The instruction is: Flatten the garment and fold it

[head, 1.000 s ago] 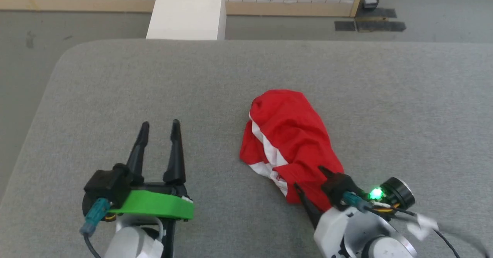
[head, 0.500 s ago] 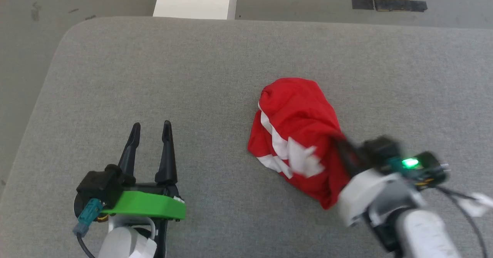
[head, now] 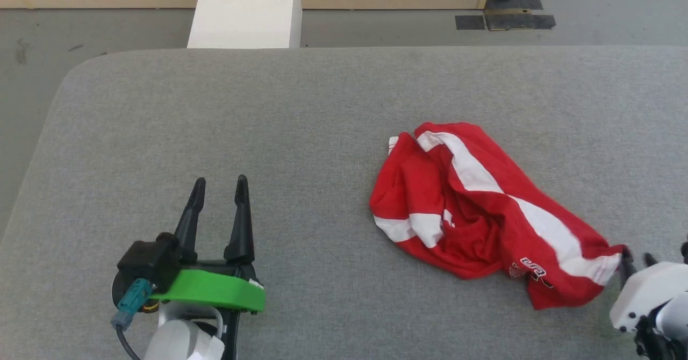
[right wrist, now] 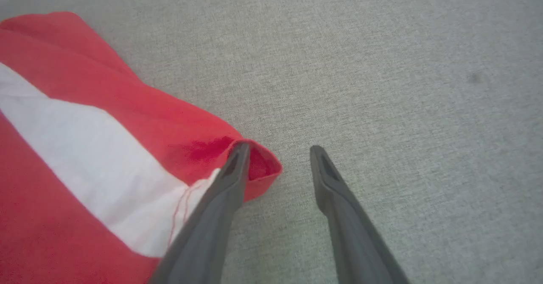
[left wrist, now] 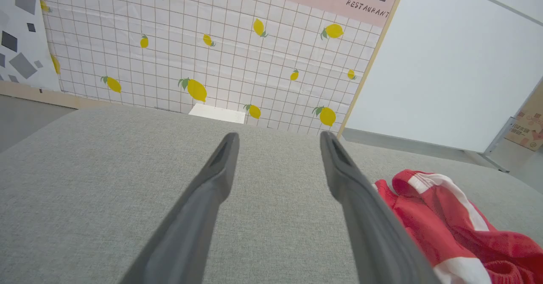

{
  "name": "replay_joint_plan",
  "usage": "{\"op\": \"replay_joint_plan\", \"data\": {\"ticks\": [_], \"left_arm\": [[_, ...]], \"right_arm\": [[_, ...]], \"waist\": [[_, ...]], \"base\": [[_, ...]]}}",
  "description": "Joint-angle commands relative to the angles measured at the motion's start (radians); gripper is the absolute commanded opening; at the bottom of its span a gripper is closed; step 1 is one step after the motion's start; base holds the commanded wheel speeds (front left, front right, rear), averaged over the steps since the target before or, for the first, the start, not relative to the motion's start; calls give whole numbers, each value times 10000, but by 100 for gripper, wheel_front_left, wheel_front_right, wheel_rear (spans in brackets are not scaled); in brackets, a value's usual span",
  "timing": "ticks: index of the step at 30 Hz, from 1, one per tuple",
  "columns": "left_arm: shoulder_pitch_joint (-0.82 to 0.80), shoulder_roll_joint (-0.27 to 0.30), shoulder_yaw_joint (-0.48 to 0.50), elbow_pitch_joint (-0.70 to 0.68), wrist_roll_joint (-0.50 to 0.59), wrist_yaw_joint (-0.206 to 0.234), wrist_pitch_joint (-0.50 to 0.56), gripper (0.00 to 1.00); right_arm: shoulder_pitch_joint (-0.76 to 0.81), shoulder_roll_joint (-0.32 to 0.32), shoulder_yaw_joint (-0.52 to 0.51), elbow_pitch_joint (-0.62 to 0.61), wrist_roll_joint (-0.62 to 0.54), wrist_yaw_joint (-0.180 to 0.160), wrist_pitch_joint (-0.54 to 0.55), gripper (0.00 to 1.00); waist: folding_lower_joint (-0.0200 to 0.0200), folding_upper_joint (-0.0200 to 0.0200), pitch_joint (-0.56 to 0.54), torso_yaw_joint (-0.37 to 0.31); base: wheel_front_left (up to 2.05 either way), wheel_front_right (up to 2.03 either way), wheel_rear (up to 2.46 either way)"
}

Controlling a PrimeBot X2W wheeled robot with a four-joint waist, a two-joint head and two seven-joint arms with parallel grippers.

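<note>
Garment (head: 484,215) crumpled, long axis diagonal, far-left to near-right; left fingers (head: 241,220), right fingers (right wrist: 218,203) spread, gripping nothing

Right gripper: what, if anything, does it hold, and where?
Nothing. The right gripper has its jaws apart; a hem corner of the garment only touches one finger.

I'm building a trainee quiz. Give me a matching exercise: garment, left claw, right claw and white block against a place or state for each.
Things: 1 garment; 2 left claw; 3 right claw; 4 white block.
States: A beyond the far edge of the table; B open, fingertips at the garment's corner; C rumpled, on the table's right part; D open over bare table, apart from the garment.
Pairs: 1-C; 2-D; 3-B; 4-A.
</note>
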Motion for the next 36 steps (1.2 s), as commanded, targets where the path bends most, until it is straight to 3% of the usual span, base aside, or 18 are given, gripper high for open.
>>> {"op": "replay_joint_plan", "data": {"ticks": [1, 6, 12, 15, 19, 29, 36], "left_arm": [[75, -25, -6, 58, -38, -38, -45, 100], [177, -25, 27, 190, -7, -57, -45, 100], [289, -25, -74, 435, -20, -141, -45, 100], [221, -25, -224, 520, -23, -180, -45, 100], [35, -26, -726, 791, -43, -282, -45, 100], [-2700, -26, -4398, 2850, -341, -686, 816, 100], [-4782, 22, -6987, 4323, -1604, -708, 3239, 100]], "right_arm": [[-147, -5, -107, 34, -83, -15, -108, 100], [-90, -4, 0, -524, -192, -15, -1377, 100], [856, -4, 2072, -1871, -132, -15, -3135, 100], [1349, -4, 3126, -2157, -88, -15, -3320, 100], [1677, -3, 3650, -2103, 49, -15, -3293, 100], [1405, -3, 3448, -2200, 289, -15, -3723, 100], [963, -3, 3370, -2003, 491, -15, -3997, 100]], "waist": [[0, 0, -14, -30], [0, 0, -193, -135], [0, 0, -540, -421], [0, 0, -604, -621], [0, 0, -670, -833], [0, 0, -74, -1485], [0, 0, 679, -2116]], "base": [[0, 0, 0], [0, 0, 0], [0, 0, 0], [0, 0, 0], [0, 0, 0], [0, 0, 0], [0, 0, 0]]}}
